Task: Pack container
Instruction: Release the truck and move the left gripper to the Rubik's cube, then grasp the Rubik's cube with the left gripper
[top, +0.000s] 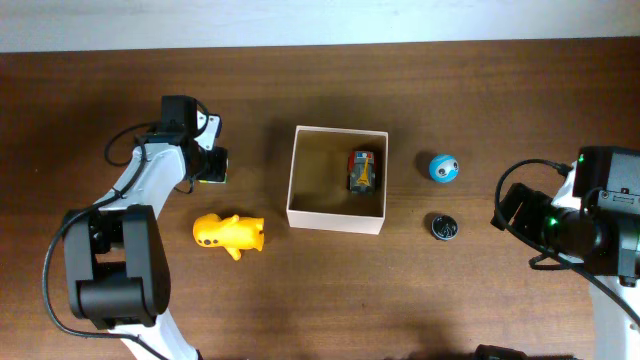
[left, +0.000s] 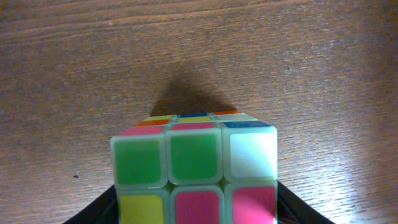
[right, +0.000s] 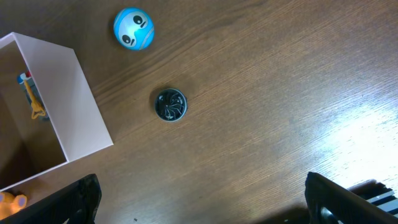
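A: While the container (top: 335, 217) is sitting well off to the right of the left claw (top: 212, 166), a dark toy (top: 363, 170) lying inside, what is that claw doing?
B: Clamping a puzzle cube (left: 194, 171), probably for carrying over.
A: The right claw (right: 202, 202)?
B: Gaping wide, holding nothing; a blue ball (right: 133, 28) and a black disc (right: 170, 104) are lying ahead of it.
A: Surroundings?
B: A brown wooden table (top: 300, 300) is showing; the room isn't.
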